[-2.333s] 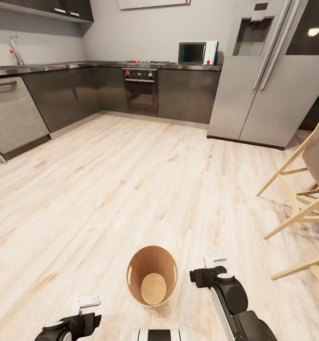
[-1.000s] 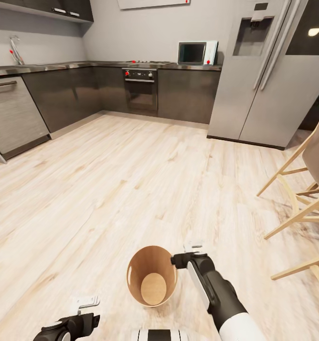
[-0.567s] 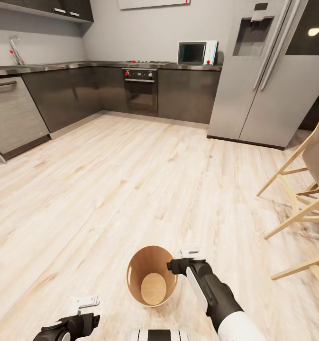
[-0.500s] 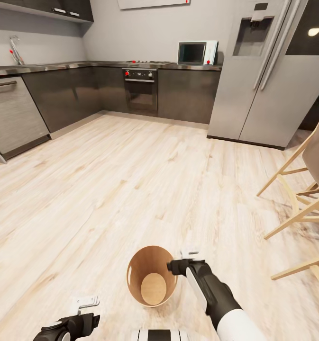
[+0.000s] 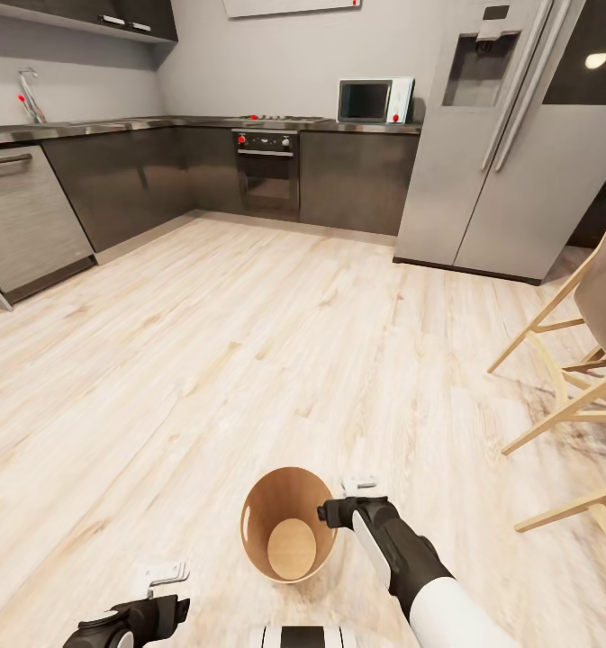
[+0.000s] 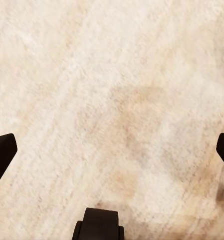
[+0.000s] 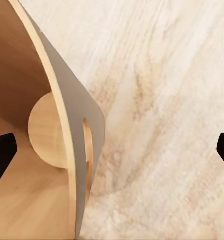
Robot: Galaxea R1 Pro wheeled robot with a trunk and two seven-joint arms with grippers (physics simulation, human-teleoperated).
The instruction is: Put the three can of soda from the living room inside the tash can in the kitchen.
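Observation:
The tash can (image 5: 259,508), a light-brown tapered bin, stands on the pale kitchen floor just ahead of me, and its inside looks empty. My right gripper (image 5: 358,487) hovers at the bin's right rim, open. In the right wrist view the bin's rim (image 7: 67,95) and brown inside lie between the wide-spread fingers of the right gripper (image 7: 113,147), which hold nothing. My left gripper (image 5: 163,573) hangs low to the bin's left, open over bare floor, as the left wrist view of the left gripper (image 6: 112,150) confirms. The cans of soda are out of view.
Dark grey cabinets (image 5: 122,184), a black oven (image 5: 267,173) and a microwave (image 5: 372,100) line the far wall. A steel fridge (image 5: 510,144) stands at the back right. Wooden chair legs (image 5: 568,396) crowd the right side. Pale wood floor (image 5: 248,360) stretches ahead.
My right arm has swung left from beside the bin to its right rim, then held nearly still over the last half second. The left arm and the bin have not moved.

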